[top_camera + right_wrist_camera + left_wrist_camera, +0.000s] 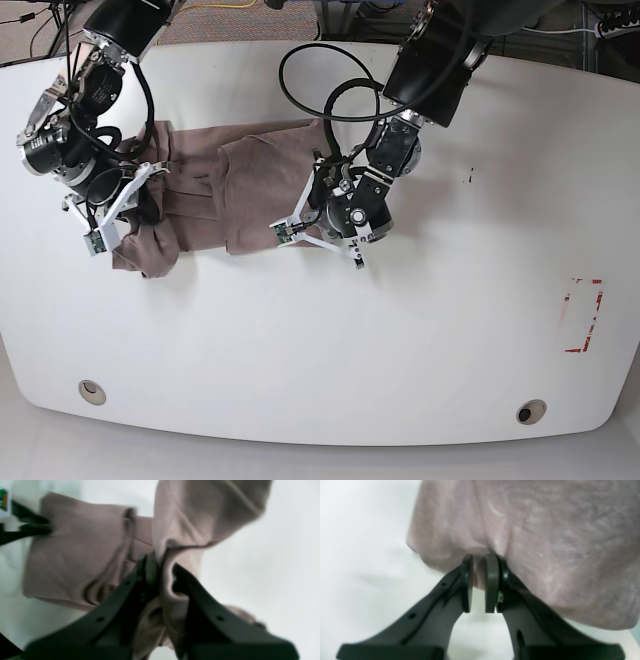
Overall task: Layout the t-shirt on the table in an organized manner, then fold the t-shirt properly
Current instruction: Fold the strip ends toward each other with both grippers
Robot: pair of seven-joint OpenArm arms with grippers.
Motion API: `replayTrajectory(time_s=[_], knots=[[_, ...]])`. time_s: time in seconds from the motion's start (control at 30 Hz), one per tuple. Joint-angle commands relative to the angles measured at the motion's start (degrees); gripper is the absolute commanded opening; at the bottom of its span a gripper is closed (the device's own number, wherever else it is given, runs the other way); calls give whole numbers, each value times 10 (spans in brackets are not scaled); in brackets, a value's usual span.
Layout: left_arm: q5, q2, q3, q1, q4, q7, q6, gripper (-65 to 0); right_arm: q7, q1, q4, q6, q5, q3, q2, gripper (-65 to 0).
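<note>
While both pincers (478, 585) (163, 576) pinch the wrinkly mauve-brown cloth t-shirt (230, 190), it's partly folded on the glossy white surface (320, 340); folding is under way.

From my seat the overhead view is the sharpest one: bright, even light across the glossy white table (320, 350), with only soft, short shadows under the arms and the t-shirt (200, 190). The table edges bow outward, so the lens bends things near the corners. Both wrist views are soft. In the left wrist view the cloth is hazy and the white surface washes out to a pale glare at the left. The right wrist view looks worse, smeared as if by motion, I think; the left gripper (27, 530) at its far edge is just a dark streak.
</note>
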Motion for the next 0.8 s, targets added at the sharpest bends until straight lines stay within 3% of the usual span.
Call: replayTrajectory(time_s=[0.0, 0.33, 0.6, 0.77], knots=[[8, 0, -2, -14, 8, 1, 0, -587, 12, 9, 14, 1, 12, -6, -5, -633], [3, 0, -2, -13, 8, -36, 0, -587, 12, -8, 36, 1, 12, -56, -67, -633], [1, 0, -4, -12, 11, -36, 0, -587, 12, -11, 36, 1, 12, -89, -114, -633], [-5, 0, -5, -12, 18, -31, 0, -587, 12, -10, 36, 1, 10, -90, -124, -633]])
